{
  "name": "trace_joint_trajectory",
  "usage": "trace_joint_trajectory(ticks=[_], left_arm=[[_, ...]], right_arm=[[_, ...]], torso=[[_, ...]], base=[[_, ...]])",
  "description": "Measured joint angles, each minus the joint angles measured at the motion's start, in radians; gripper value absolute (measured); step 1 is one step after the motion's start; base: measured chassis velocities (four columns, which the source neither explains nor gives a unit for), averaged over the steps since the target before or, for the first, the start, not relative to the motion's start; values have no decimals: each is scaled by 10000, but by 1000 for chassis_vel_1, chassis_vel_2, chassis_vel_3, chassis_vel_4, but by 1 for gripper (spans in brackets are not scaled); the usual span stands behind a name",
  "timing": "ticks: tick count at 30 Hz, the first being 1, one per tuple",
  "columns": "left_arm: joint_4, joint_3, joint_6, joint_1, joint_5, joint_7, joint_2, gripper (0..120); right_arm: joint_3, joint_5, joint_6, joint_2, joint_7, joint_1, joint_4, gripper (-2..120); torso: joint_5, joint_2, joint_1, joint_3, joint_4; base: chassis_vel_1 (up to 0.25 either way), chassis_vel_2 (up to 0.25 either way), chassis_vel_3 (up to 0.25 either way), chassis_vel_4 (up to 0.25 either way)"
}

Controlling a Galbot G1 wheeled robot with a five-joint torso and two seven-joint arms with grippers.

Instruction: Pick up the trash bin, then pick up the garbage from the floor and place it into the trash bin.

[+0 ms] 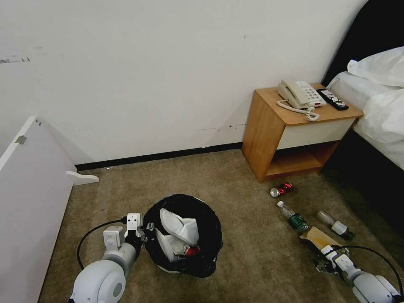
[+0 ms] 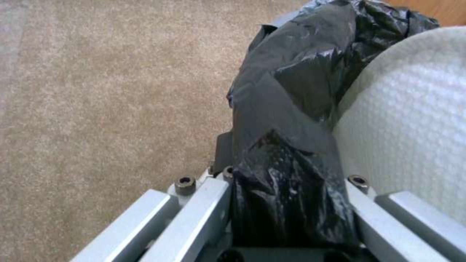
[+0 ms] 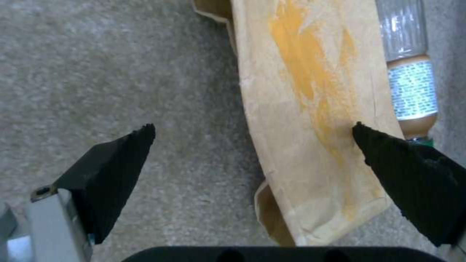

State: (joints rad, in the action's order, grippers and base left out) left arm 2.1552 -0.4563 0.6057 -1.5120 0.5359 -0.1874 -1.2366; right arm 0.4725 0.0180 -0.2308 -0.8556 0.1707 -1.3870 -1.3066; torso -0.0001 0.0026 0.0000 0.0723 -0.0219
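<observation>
The trash bin, white with a crinkly black bag, stands on the carpet with white slippers and a red scrap inside. My left gripper is shut on the near-left rim, and in the left wrist view the gripper pinches the black liner beside a slipper. At the lower right, my right gripper hangs open just over the brown paper bag. In the right wrist view, the bag lies between the gripper's spread fingers, nearer one of them. More garbage lies nearby: a red can and two plastic bottles.
A wooden nightstand against the wall carries a beige telephone and a black remote. A bed with a dark base fills the right side. A white panel stands at the left. Open carpet lies between the bin and the litter.
</observation>
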Motion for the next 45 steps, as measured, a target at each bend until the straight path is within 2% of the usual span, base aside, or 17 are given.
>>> trace_joint_trajectory(ticks=[12, 21, 36, 41, 42, 43, 45], left_arm=[[-193, 169, -17, 70, -184, 138, -290, 4], [-240, 187, -55, 62, -198, 170, -300, 4], [-380, 240, -173, 67, -262, 332, -431, 4], [-406, 250, -207, 70, -292, 391, -437, 4], [-421, 254, -224, 76, -295, 411, -425, 4], [-421, 254, -224, 76, -295, 411, -425, 4], [-438, 268, -233, 102, -288, 431, -365, 4]], right_arm=[[319, -221, 196, 261, -137, -84, 123, 100], [332, -216, 372, 247, -371, 245, 581, 100], [250, -165, 515, 6, -1485, 787, 1107, 100], [247, -164, 589, -62, -1733, 900, 1214, 90], [239, -163, 633, -104, -1828, 953, 1254, 84], [239, -163, 633, -104, -1828, 953, 1254, 84], [228, -165, 726, -154, -1984, 1005, 1275, 73]], torso=[[0, 0, 0, 0, -1], [1, 0, 0, 0, -1], [2, 0, 0, 0, 0], [1, 0, 0, 0, 0], [1, 0, 0, 0, 0], [1, 0, 0, 0, 0], [1, 0, 0, 0, 0]], base=[[0, 0, 0, 0], [0, 0, 0, 0], [0, 0, 0, 0], [0, 0, 0, 0], [0, 0, 0, 0], [0, 0, 0, 0], [0, 0, 0, 0]])
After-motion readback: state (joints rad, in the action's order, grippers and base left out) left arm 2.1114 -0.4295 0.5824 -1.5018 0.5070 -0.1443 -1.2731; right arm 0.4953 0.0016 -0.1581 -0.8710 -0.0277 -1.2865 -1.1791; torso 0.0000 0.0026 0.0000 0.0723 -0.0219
